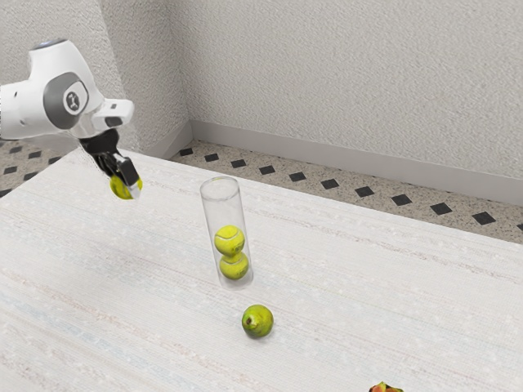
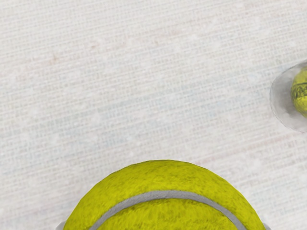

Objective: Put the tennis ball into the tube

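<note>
My gripper [image 1: 127, 189] is at the exterior view's left, above the table, shut on a yellow-green tennis ball [image 1: 120, 187]. In the wrist view the held ball [image 2: 168, 211] looms large with its grey seam curving across it. The clear tube [image 1: 214, 211] stands upright on the table, toward the exterior view's right from my gripper and apart from it. Two tennis balls lie stacked in its lower part, an upper one [image 1: 230, 240] and a lower one [image 1: 234, 265]. Part of the tube [image 2: 283, 103] appears in the wrist view, with a ball inside.
A green round fruit [image 1: 257, 322] rests on the white table [image 1: 122, 310] close to the tube, on its near side in the exterior view. A red and yellow object [image 1: 386, 388] is partly cut off at that view's lower edge. A wall stands behind the table.
</note>
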